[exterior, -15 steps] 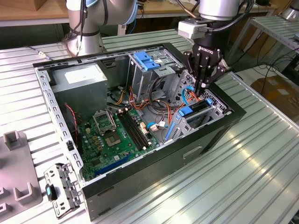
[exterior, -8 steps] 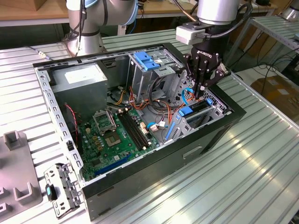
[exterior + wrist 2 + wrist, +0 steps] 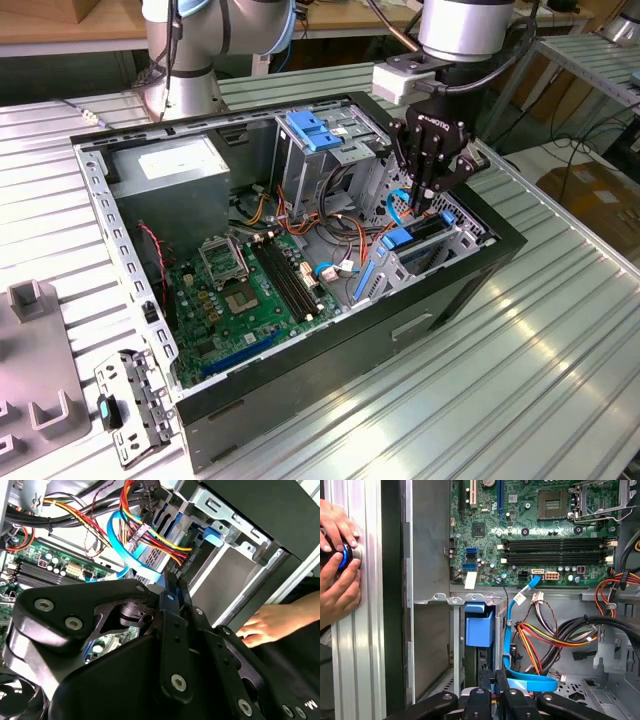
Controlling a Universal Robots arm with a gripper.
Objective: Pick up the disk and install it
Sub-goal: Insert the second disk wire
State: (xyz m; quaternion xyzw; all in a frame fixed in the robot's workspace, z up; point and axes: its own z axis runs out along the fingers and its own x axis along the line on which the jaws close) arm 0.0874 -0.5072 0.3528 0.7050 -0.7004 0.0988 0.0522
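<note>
Open computer case (image 3: 330, 350) lying on its side on a slotted metal table (image 3: 530, 400), seen in the exterior view. My gripper (image 3: 424, 205) points straight down into the drive cage (image 3: 462, 238) at the corner of the case towards the exterior view's right.

The disk (image 3: 405, 240) stands on edge inside that cage, its bright blue carrier facing the motherboard (image 3: 240, 290). In the first wrist view the carrier's blue tab (image 3: 480, 630) sits between the cage wall and a blue data cable (image 3: 509, 645), directly beyond my gripper (image 3: 495, 677). In the second wrist view the tab of the disk (image 3: 212, 536) shows at the mouth of the cage (image 3: 230, 575).

My fingers (image 3: 486, 682) are drawn almost together, with only a thin gap between them. In both wrist views a sliver of blue plastic lies in that gap, at the near end of the disk, so I read them as pinched on the end of the blue data cable. My gripper (image 3: 173, 587) is just beside a bundle of red, yellow and black wires (image 3: 155, 537); I cannot tell whether it touches them.

Elsewhere in the case, in the exterior view: a grey power supply (image 3: 170, 180) at the far corner and a light-blue ribbed latch plate (image 3: 315, 130) on the upper bay.

A person's hand (image 3: 337, 572) rests on a round button (image 3: 342, 557) lit blue, on the table outside the case wall; the hand (image 3: 265, 625) also appears in the second wrist view.
</note>
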